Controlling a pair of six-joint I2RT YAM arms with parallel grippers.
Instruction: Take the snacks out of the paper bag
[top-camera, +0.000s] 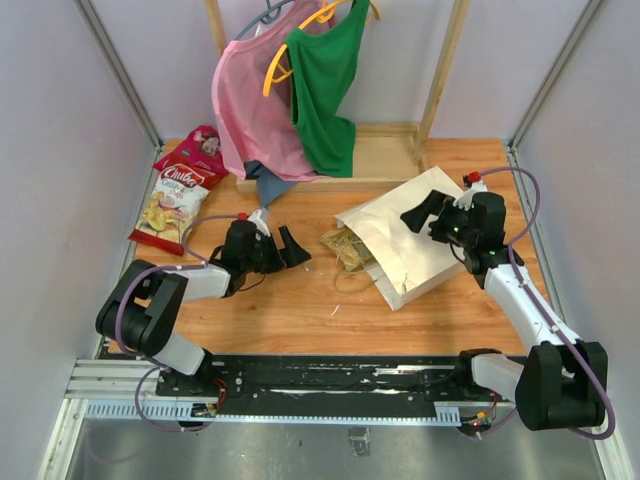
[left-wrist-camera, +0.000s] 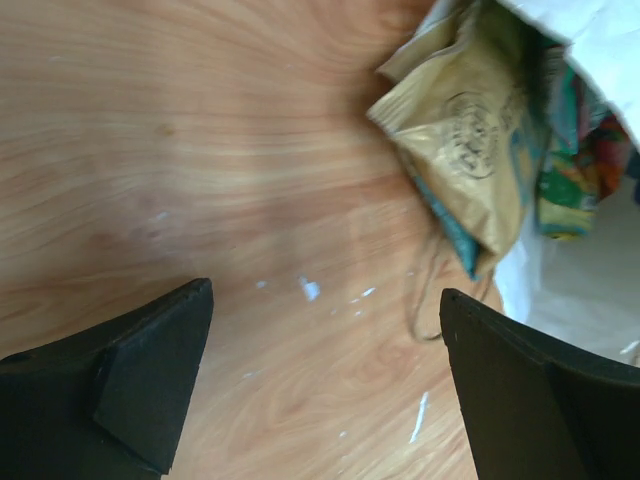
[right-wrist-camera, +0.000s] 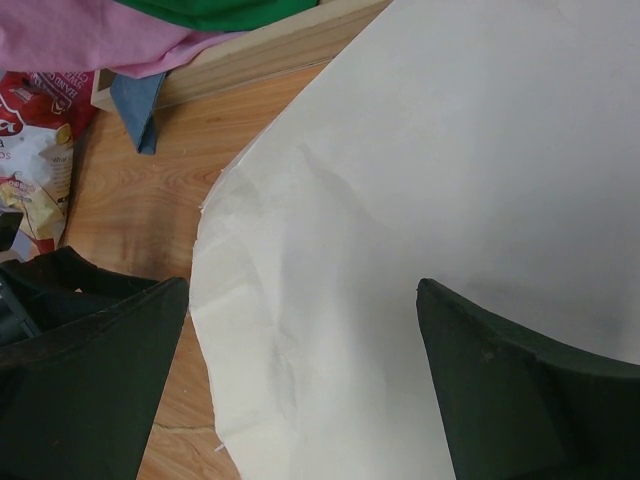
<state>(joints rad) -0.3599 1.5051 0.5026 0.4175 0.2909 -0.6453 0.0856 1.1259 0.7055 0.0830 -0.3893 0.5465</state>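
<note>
The paper bag (top-camera: 408, 252) lies on its side with a tan packet (left-wrist-camera: 470, 140) and colourful packets (left-wrist-camera: 580, 150) in its mouth, while the left gripper (top-camera: 283, 240) and right gripper (top-camera: 430, 212) gape wide, holding nothing.

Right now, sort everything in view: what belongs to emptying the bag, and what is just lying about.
Belongs to the job: paper bag; gold packet at its mouth; colourful packets inside it; white chips packet and red packet, already out, far left.
Lying about: pink garment; green garment; blue cloth; wooden rack base.
</note>
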